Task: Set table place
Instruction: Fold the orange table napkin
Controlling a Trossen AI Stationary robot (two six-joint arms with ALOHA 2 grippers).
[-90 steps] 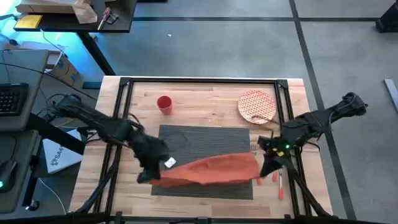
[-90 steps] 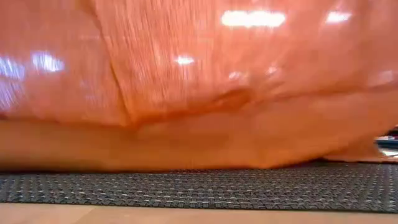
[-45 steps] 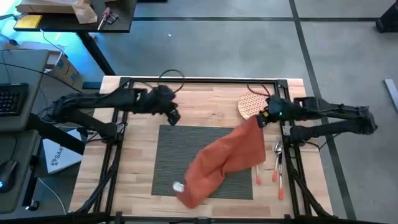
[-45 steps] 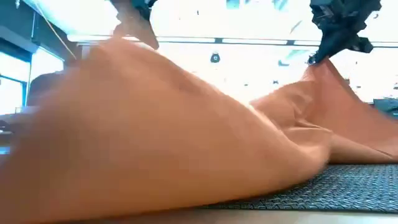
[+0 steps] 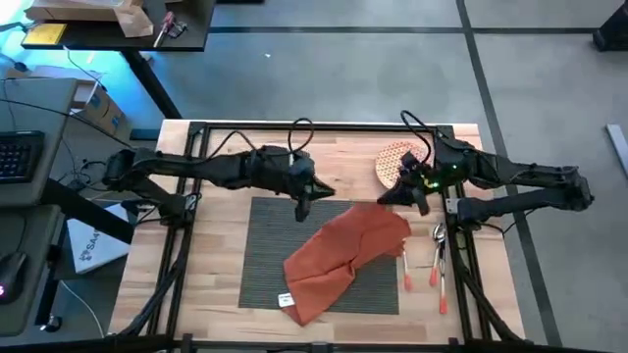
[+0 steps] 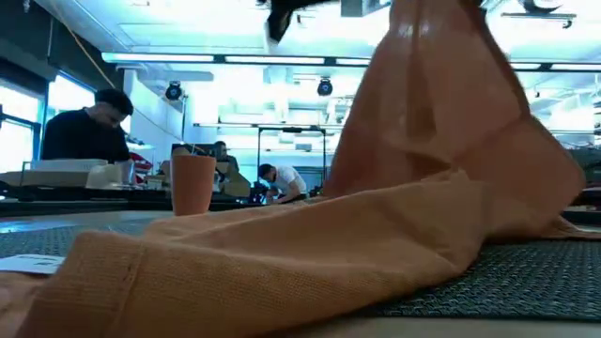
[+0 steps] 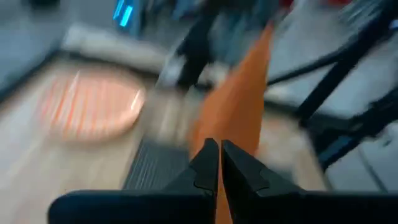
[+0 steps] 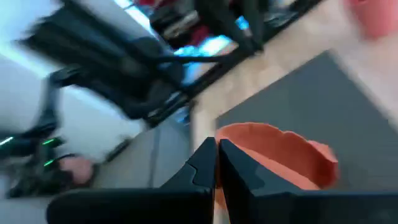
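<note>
Grey ribbed table place (image 5: 270,245) beneath both end effectors, left (image 5: 302,209) closed, right (image 5: 391,199) apparently pinching orange napkin (image 5: 343,257).

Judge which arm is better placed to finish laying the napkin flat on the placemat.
Right, probably. The right pincer grips the rust-orange cloth napkin by its raised corner over the dark grey ribbed placemat; the left pincer hangs shut and empty.

Right gripper (image 8: 216,163): two dark fingers at bottom centre of frame, tips nearly touching, pinched on edge of rust-orange napkin (image 8: 280,158). Napkin bulges from fingertips toward lower right. Dark grey placemat (image 8: 298,99) fills right half behind napkin. Light wooden table (image 8: 280,53) strip runs along mat's upper edge. Black frame bars and cables (image 8: 155,56) blurred across upper left.
</note>
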